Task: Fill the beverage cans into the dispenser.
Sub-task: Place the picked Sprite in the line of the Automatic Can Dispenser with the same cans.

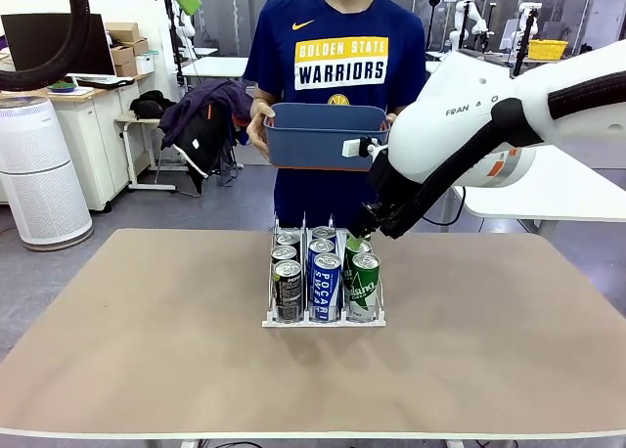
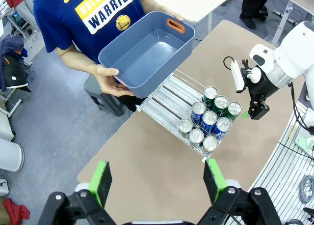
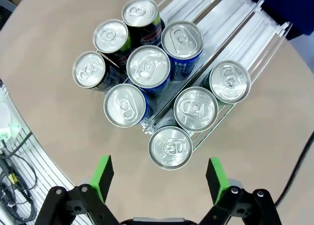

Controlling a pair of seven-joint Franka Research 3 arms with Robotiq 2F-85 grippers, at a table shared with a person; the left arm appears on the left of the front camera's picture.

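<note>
The dispenser (image 1: 266, 321) stands mid-table with several beverage cans upright in its three lanes: black-and-green ones (image 1: 288, 287) on the left, blue-and-white ones (image 1: 326, 284) in the middle, green ones (image 1: 364, 284) on the right. My right gripper (image 1: 364, 225) hangs open just above the back of the right lane, holding nothing. From its wrist, the right gripper (image 3: 158, 178) looks down on the silver can tops (image 3: 170, 147). My left gripper (image 2: 157, 181) is open and empty, high over the table, well away from the cans (image 2: 208, 122) and the dispenser's bare rear lanes (image 2: 171, 95).
A person at the far side holds a dark blue bin (image 1: 323, 135) in both hands; the bin (image 2: 147, 50) looks empty inside. The brown tabletop (image 1: 147, 331) is bare around the dispenser. A second table (image 1: 558, 189) stands behind on the right.
</note>
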